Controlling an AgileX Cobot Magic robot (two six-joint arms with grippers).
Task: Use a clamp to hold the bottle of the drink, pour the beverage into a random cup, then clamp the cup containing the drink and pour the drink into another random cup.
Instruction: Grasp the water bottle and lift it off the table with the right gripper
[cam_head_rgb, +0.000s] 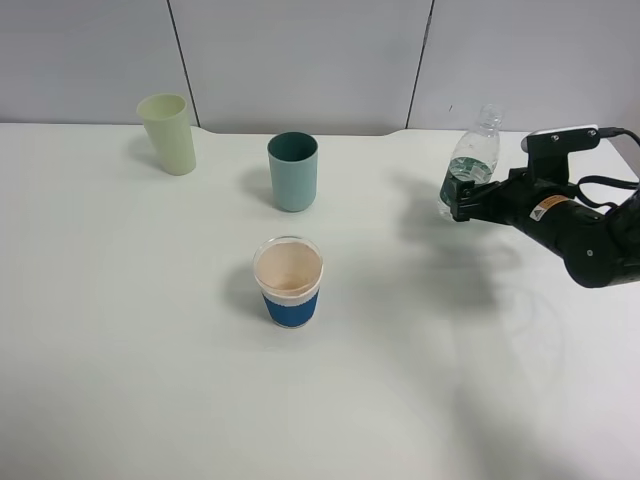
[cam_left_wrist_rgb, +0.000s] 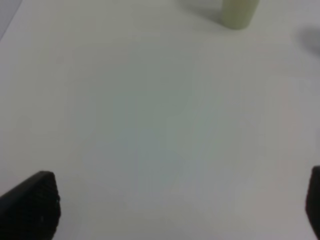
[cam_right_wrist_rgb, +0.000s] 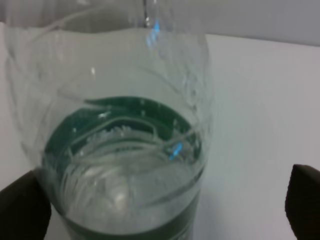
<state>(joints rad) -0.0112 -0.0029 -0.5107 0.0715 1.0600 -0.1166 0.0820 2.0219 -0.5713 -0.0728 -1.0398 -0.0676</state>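
Exterior high, right pincer (cam_head_rgb: 458, 200): I read it at the lower body of the bottle (cam_head_rgb: 472, 155), which stood between its jaws.
Exterior high, cups: the teal cup (cam_head_rgb: 293, 171), pale green cup (cam_head_rgb: 168, 132) and blue-sleeved cup (cam_head_rgb: 289, 280) stood well apart from that pincer, across the table (cam_head_rgb: 120, 380).
Left wrist, left pincer (cam_left_wrist_rgb: 175, 207): spread wide, with nothing between its jaws; the pale green cup stood well ahead of it.
Right wrist, grip: the jaws were spread around the bottle. One finger (cam_right_wrist_rgb: 22, 210) was at or touching the wall, and the other finger (cam_right_wrist_rgb: 306, 200) was apart from it, with bare table between.
Right wrist, contents: clear liquid sat low in the bottle, behind a green band.
Step in hand: I judged it the first, clamping the bottle, which was not yet pinched.
Next move: close squarely on the body without crushing the thin wall, then lift and carry to a cup.
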